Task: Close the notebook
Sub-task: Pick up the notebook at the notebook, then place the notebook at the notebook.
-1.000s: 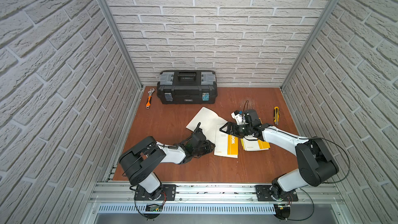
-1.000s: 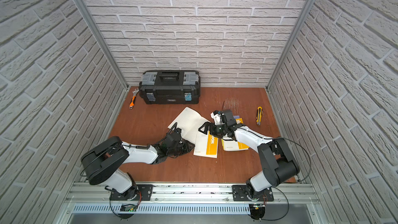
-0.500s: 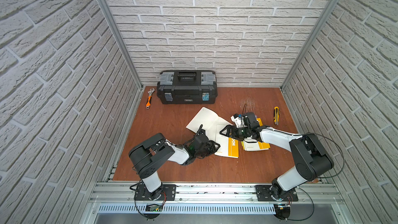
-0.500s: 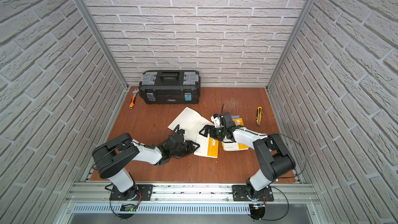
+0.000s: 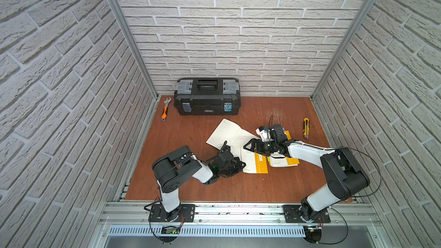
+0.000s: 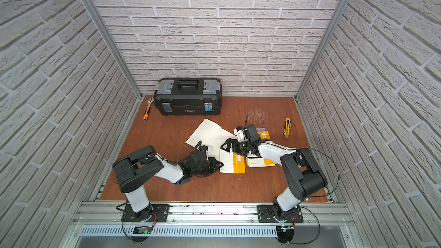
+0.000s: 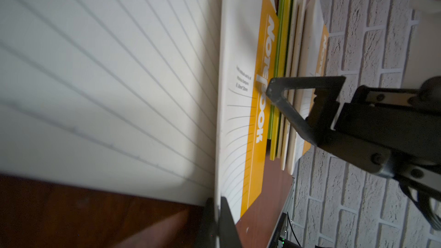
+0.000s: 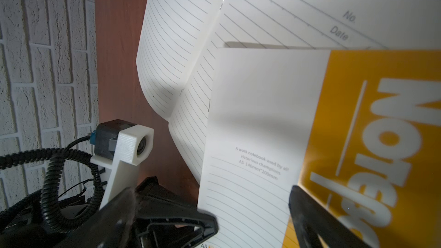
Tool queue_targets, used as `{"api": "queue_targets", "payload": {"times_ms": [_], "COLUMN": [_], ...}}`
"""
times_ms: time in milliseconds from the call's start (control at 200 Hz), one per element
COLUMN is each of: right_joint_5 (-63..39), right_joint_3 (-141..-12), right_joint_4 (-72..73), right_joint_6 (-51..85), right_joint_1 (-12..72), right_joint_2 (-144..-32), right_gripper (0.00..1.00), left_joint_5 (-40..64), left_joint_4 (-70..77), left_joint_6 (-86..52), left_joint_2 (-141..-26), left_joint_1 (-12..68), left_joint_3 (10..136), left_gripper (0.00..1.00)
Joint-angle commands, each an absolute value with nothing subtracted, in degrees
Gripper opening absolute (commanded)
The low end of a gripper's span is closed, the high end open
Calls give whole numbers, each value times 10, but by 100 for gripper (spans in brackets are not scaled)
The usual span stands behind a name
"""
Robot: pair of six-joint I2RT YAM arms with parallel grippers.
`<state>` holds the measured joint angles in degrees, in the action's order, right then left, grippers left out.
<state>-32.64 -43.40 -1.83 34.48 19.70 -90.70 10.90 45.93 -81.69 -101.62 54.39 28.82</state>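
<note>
Starting at the left of a top view, the left gripper [image 5: 243, 164] reaches in low over the worktop [image 5: 186, 187]. In the left wrist view its fingers [image 7: 229, 225] are squeezed shut on a thin paper edge, right where a lined leaf meets a white-and-yellow cover [image 5: 253, 161]. Moving right, the notebook [image 5: 225, 132] lies open mid-worktop. Its lined pages spread toward the upper left, and its fold appears to slant from upper right down to lower left. The cover sits face up at the lower right, long side nearly up-and-down in the frame. That cover is not the open notebook's own but another notebook's. Further right, the right gripper [image 5: 250, 147] hangs over the cover's upper end, fingers spread wide and holding nothing. Whether they press the paper is not clear. A stack of other notebooks [image 5: 284, 161] lies beneath that arm. Here is the crux: the open leaf lies up and left of the pinching fingers, so closing likely means a swing across that slanted fold. The left arm is nearer and already has the grip.
</note>
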Motion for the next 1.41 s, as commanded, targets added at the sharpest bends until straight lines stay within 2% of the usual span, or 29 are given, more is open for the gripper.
{"api": "queue_targets", "payload": {"times_ms": [0,130,295,420,630,770,935,1110,1400], "right_joint_5": [-332,-332,-327,-322,-295,-286,-330,-338,-336], "right_joint_3": [-445,-458,-491,-520,-581,-574,-572,-550,-524], "right_joint_4": [-17,-38,-98,-143,-276,-289,-304,-296,-274], "right_joint_6": [336,334,320,316,258,252,246,248,255], "right_joint_1": [195,195,194,178,95,24,-34,-57,-62], "right_joint_2": [-881,-850,-798,-744,-680,-634,-627,-611,-608], "right_gripper": [100,100,100,100,100,100,100,100,100], "left_joint_5": [112,104,74,58,55,41,25,-15,-11], "left_joint_4": [439,358,149,64,137,199,272,256,415], "left_joint_6": [-808,-781,-695,-650,-650,-654,-669,-664,-743], "left_joint_2": [-972,-906,-812,-792,-837,-892,-968,-989,-1066], "left_joint_1": [548,550,554,553,563,581,608,639,649], "left_joint_3": [302,323,404,458,485,521,575,626,625], "left_gripper": [0,0,0,0,0,0,0,0,0]}}
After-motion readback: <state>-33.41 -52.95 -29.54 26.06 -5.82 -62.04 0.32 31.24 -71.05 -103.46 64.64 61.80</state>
